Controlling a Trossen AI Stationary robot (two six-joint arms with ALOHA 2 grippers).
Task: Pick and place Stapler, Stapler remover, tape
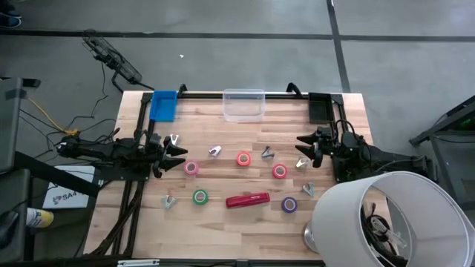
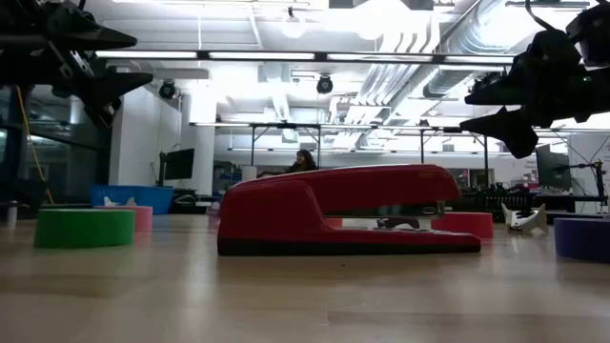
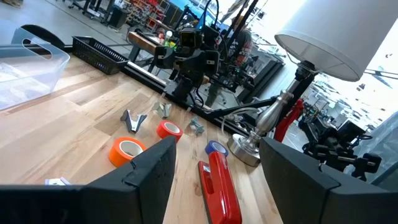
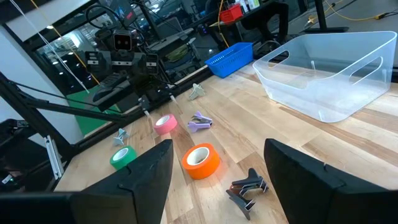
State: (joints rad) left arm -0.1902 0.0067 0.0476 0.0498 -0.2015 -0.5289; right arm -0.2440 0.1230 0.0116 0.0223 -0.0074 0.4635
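The red stapler [image 1: 247, 200] lies flat near the table's near edge, also seen in the low view [image 2: 348, 210] and the left wrist view [image 3: 221, 186]. Tape rolls lie flat around it: pink [image 1: 191, 168], orange-red [image 1: 243, 159], red [image 1: 279, 171], green [image 1: 200, 196] and purple [image 1: 289, 205]. Silvery staple removers [image 1: 214, 151] lie scattered between them. My left gripper [image 1: 182, 157] hovers open above the table's left side, beside the pink roll. My right gripper [image 1: 300, 148] hovers open on the right side, above a staple remover [image 1: 302, 163].
A clear plastic container [image 1: 243, 104] stands at the middle of the far edge, with a blue bin [image 1: 163, 105] to its left and a black basket [image 1: 319, 107] to its right. A lamp with a white shade [image 1: 386, 222] stands at the near right corner.
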